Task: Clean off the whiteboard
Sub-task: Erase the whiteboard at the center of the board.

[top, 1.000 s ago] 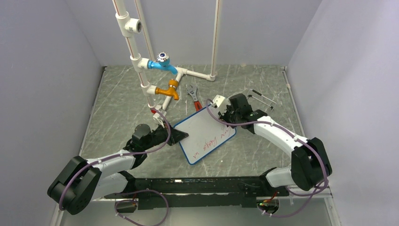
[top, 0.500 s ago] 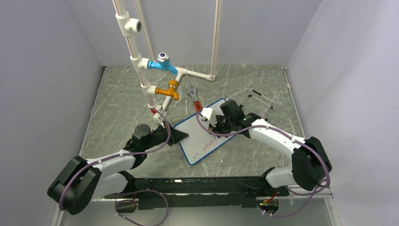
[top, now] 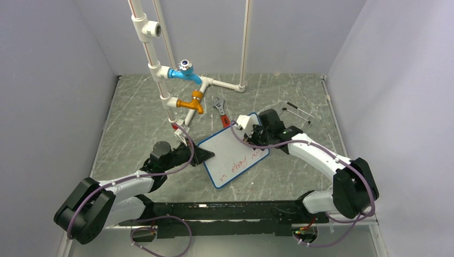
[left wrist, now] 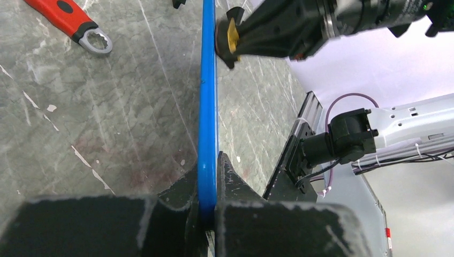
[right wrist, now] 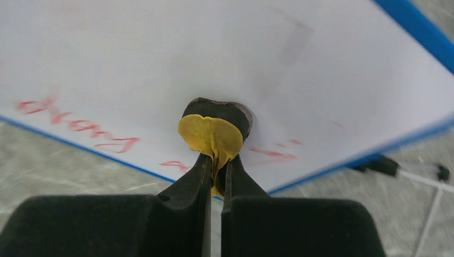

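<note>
The whiteboard (top: 231, 155), white with a thin blue frame, lies tilted at the table's middle, with red writing (top: 238, 163) along its near side. My left gripper (top: 209, 155) is shut on the board's left edge; in the left wrist view the blue frame (left wrist: 207, 101) runs edge-on between the jaws (left wrist: 209, 179). My right gripper (top: 248, 130) is shut on a yellow eraser pad (right wrist: 213, 134) with a dark underside, pressed onto the whiteboard (right wrist: 160, 59) toward its near right corner. Red strokes (right wrist: 80, 124) show left and right of the pad.
A white pipe rig with a blue tap (top: 185, 72) and an orange tap (top: 191, 103) stands behind the board. A red-handled wrench (top: 220, 113) lies just beyond the board's far edge, also visible as the wrench (left wrist: 69, 19). Thin black rods (top: 297, 110) lie at right.
My right gripper swept the eraser left across the board, then back right. The red writing's right end looks shorter. The left gripper kept its hold, unmoved.
</note>
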You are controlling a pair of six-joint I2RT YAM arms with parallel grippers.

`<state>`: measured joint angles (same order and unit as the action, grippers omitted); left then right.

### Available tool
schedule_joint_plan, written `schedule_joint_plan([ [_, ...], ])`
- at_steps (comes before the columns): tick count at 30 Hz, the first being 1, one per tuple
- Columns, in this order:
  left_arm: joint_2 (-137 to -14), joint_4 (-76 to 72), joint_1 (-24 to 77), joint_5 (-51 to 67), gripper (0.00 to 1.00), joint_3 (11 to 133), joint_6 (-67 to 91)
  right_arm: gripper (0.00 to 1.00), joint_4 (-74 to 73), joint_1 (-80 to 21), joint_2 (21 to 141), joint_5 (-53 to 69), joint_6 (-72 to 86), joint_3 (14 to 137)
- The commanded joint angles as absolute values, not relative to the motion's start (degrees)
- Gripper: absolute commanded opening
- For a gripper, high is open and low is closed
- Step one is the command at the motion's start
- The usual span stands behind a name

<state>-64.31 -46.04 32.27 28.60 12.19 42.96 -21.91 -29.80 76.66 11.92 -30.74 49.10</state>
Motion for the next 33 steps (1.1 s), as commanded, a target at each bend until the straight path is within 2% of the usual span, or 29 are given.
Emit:
schedule_joint_plan([
  [1,-61.9,-54.9,33.2,36.2,0.0,12.7,43.9,0.0,-25.8,-36.2,76.9,22.6,-36.8,50.0],
  [5,-61.4,-54.7,33.2,36.2,0.0,12.5,43.8,0.0,-23.5,-35.9,77.4,17.5,-34.3,50.3],
  [12,-62.7,-55.6,33.2,37.1,0.0,13.1,44.0,0.0,-16.0,-28.6,76.5,6.6,-27.7,49.2],
  [17,-63.1,-56.5,33.2,37.6,0.0,13.1,44.3,0.0,-17.3,-28.3,77.4,8.7,-28.3,49.6],
  [24,-62.4,-55.8,33.2,37.0,0.0,13.1,44.1,0.0,-24.2,-34.4,77.0,21.6,-35.4,49.6],
  [28,-62.8,-55.7,33.2,37.1,0.0,13.3,44.3,0.0,-22.4,-35.2,78.4,17.1,-33.6,50.1],
  [33,-63.3,-56.4,33.2,36.7,0.0,12.4,44.4,0.0,-17.1,-27.8,77.7,9.7,-25.9,50.7],
])
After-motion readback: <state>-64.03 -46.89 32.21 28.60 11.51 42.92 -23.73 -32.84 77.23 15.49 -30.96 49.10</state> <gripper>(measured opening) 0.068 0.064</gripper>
